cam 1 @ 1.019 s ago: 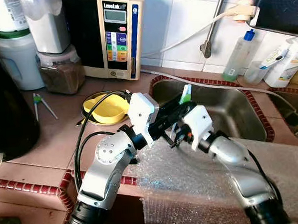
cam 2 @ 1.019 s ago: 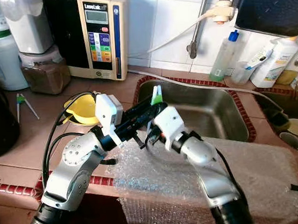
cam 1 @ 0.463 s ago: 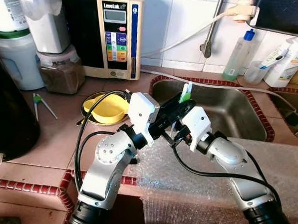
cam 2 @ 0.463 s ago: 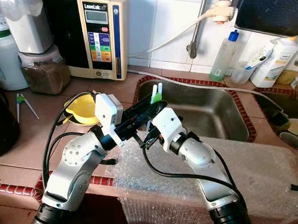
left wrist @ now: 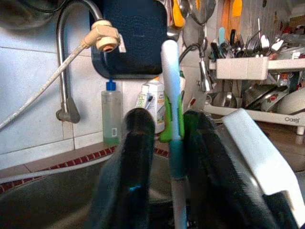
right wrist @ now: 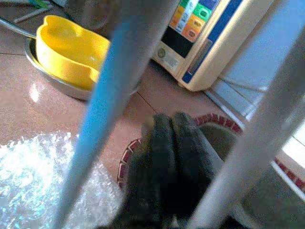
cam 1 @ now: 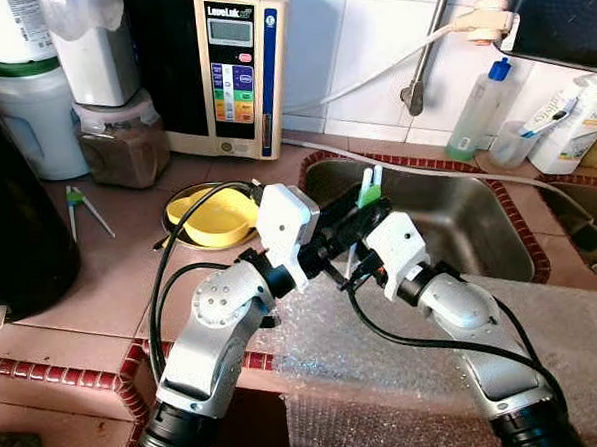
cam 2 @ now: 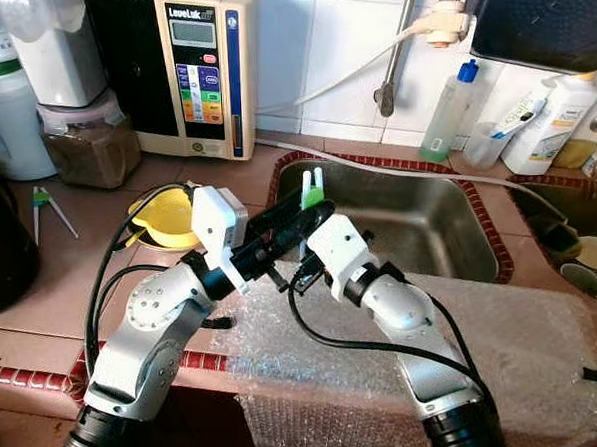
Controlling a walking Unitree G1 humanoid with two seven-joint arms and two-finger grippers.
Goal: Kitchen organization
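A pair of white chopsticks with a green clip [cam 1: 369,188] stands nearly upright over the front left corner of the steel sink [cam 1: 479,224]. My left gripper [cam 1: 366,218] reaches in from the left and is shut on them; in the left wrist view the stick [left wrist: 170,95] sits between the two black fingers [left wrist: 136,143]. My right gripper [cam 1: 352,259] comes from the right, just below the left one. In the right wrist view its fingers [right wrist: 176,143] are pressed together, and the two blurred sticks [right wrist: 114,95] pass close in front of them.
Bubble wrap [cam 1: 385,349] covers the counter edge under the right arm. A yellow bowl in a steel dish [cam 1: 213,216] sits left of the sink, with a second pair of chopsticks [cam 1: 82,207] farther left. A water machine [cam 1: 235,72], jars and bottles line the back wall.
The chopsticks have turned in the grip, so two white tips now show above the green clip. My right gripper has drawn back slightly toward me. The left arm has barely moved.
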